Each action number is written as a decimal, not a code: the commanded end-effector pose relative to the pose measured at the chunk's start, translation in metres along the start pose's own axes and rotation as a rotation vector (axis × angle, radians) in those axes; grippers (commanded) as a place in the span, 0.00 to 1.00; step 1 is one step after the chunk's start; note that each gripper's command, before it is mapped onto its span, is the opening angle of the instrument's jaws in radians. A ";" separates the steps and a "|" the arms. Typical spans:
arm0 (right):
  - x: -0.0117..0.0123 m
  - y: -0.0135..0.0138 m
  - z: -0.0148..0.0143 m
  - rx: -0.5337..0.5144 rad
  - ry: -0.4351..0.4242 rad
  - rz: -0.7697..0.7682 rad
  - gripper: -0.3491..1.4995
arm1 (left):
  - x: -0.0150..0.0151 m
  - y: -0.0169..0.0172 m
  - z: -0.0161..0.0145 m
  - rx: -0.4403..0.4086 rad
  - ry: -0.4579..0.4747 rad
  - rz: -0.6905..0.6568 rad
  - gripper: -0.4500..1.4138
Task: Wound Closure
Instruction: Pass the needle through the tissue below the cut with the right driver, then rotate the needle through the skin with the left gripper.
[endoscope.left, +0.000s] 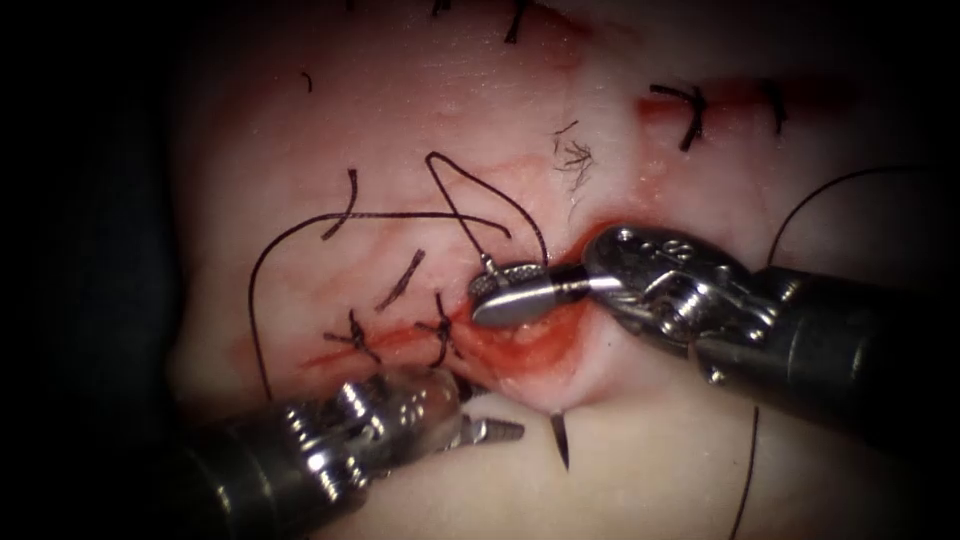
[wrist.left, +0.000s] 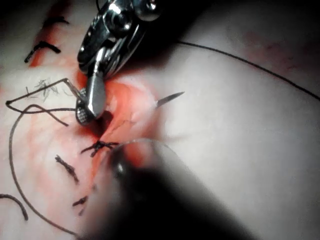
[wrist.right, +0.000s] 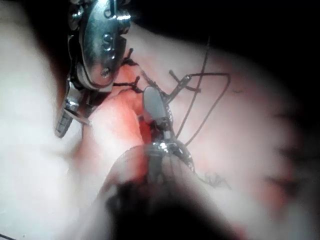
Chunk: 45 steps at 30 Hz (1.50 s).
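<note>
My right tool (endoscope.left: 479, 300) comes in from the right, its jaws shut on the back end of the curved needle at the open, red cut (endoscope.left: 525, 348). The needle's body is buried in the tissue. Its dark tip (endoscope.left: 560, 445) pokes out of the pale near edge, also seen in the left wrist view as needle tip (wrist.left: 170, 97). Black thread (endoscope.left: 255, 300) runs from the held end in loops over the left of the tissue. My left tool (endoscope.left: 490, 412) lies at the lower left, jaws open, holding nothing, just left of the tip. The right wrist view shows both the right jaws (wrist.right: 152, 105) and the left tool (wrist.right: 70, 117).
Two tied stitches (endoscope.left: 352, 336) (endoscope.left: 440, 330) close the cut left of the needle, with cut thread ends (endoscope.left: 400, 280) nearby. A second stitched wound (endoscope.left: 690, 115) lies at the upper right. More thread (endoscope.left: 800, 210) arcs along the right side behind the right shaft.
</note>
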 end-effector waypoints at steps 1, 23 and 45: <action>0.0000 0.0008 -0.0003 0.032 -0.071 0.001 0.00 | 0.0005 -0.0001 0.0005 -0.001 0.002 -0.001 0.38; -0.0033 -0.0005 -0.0005 0.066 0.053 0.384 0.42 | 0.0012 -0.0003 -0.0012 0.009 0.000 0.086 0.40; 0.0022 0.0048 -0.0088 -0.332 0.339 -0.192 0.88 | 0.0054 0.0010 -0.0043 0.129 0.273 0.381 0.54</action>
